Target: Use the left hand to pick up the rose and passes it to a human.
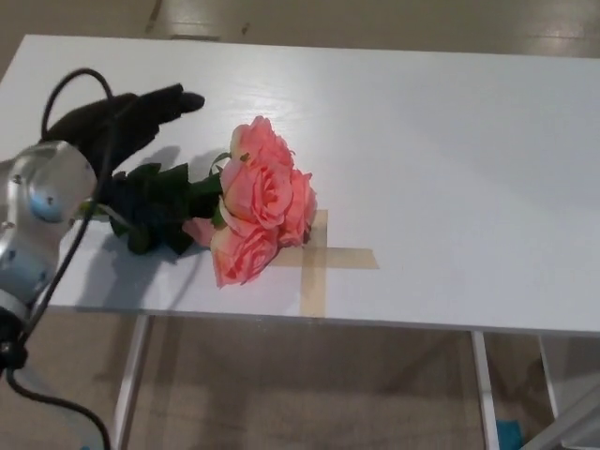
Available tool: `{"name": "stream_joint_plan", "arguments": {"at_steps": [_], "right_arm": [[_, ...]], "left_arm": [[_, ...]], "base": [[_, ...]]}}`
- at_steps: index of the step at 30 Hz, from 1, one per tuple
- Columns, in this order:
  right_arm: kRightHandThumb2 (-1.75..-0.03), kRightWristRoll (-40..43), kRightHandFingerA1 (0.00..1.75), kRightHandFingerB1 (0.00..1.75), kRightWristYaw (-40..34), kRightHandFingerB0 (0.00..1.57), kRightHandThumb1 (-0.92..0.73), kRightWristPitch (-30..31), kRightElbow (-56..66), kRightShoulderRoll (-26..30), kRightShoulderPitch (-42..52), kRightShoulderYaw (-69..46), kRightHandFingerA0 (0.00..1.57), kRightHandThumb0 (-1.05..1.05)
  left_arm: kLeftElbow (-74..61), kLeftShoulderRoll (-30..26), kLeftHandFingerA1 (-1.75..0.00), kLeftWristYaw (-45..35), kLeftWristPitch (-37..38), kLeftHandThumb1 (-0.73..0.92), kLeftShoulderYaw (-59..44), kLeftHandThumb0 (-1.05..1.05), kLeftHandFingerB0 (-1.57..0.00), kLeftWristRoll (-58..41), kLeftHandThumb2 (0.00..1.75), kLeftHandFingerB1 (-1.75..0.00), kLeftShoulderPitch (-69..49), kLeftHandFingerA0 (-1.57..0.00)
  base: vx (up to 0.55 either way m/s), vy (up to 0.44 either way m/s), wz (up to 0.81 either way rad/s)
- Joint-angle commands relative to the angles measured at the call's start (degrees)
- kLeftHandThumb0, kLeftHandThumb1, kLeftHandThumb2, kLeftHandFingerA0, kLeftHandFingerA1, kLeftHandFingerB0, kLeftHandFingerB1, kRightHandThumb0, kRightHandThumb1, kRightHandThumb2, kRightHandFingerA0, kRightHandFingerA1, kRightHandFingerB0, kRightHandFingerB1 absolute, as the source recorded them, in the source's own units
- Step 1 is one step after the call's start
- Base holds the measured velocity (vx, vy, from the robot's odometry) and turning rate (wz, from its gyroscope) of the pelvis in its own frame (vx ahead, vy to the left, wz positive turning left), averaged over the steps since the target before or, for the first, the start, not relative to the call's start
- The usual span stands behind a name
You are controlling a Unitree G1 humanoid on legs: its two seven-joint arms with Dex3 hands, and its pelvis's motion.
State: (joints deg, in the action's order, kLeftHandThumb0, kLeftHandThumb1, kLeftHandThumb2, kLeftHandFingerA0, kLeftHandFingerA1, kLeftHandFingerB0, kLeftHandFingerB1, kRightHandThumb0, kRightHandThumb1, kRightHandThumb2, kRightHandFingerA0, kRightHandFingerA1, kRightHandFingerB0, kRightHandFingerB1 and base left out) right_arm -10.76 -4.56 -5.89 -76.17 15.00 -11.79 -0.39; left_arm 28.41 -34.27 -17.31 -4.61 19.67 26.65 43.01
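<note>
- The pink rose (258,211) lies on the white desk (450,169), blooms touching a tape cross (323,261).
- The left hand (127,127) sits over its leafy stem, fingers spread apart; whether it touches the stem cannot be told.
- The stem end is hidden behind the arm.

Stood as a white table (450,141) on pale metal legs (128,382). Carried a pink rose (258,202) lying just beyond the fingers (169,101), blooms overlapping a tan tape cross (319,267) farther from them.
</note>
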Motion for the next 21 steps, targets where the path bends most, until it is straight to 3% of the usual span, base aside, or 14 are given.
{"name": "stream_joint_plan", "arguments": {"at_steps": [1, 8, 11, 21], "right_arm": [[-0.62, -0.4, 0.42, 0.38, 0.8, 0.53, -0.71, 0.0, -0.3, 0.3, 0.3, 0.4, 0.65, -0.36], [-0.62, -0.8, 0.42, 0.38, 1.1, 0.51, -0.72, 0.0, -0.4, 0.0, 0.2, 1.1, 0.63, -0.36], [-0.62, -0.5, 0.41, 0.38, 1.5, 0.51, -0.72, -0.1, -0.3, 0.1, -0.1, 1.1, 0.63, -0.36], [-0.62, -0.2, 0.42, 0.38, 2.1, 0.53, -0.71, 0.2, -0.2, 0.0, -0.5, 1.0, 0.64, -0.37]], "left_arm": [[4.0, 1.4, -0.16, 2.7, -3.7, 0.36, 2.0, -0.53, -0.04, 5.4, 0.73, -0.28, 1.9, -0.04], [11.1, 4.7, -0.19, 3.2, -5.6, 0.34, 3.2, -0.52, -0.06, 6.0, 0.74, -0.31, 4.4, 0.00], [12.4, 6.1, -0.14, 2.9, -6.3, 0.39, 3.5, -0.57, -0.09, 6.2, 0.73, -0.28, 5.5, -0.08], [12.1, 9.4, -0.16, 1.1, -8.0, 0.37, 5.4, -0.56, -0.11, 7.1, 0.66, -0.25, 5.2, -0.11]], "base": [[0.00, 0.000, 0.00], [0.00, 0.000, 0.00], [0.00, 0.000, 0.00], [0.00, 0.000, 0.00]]}}
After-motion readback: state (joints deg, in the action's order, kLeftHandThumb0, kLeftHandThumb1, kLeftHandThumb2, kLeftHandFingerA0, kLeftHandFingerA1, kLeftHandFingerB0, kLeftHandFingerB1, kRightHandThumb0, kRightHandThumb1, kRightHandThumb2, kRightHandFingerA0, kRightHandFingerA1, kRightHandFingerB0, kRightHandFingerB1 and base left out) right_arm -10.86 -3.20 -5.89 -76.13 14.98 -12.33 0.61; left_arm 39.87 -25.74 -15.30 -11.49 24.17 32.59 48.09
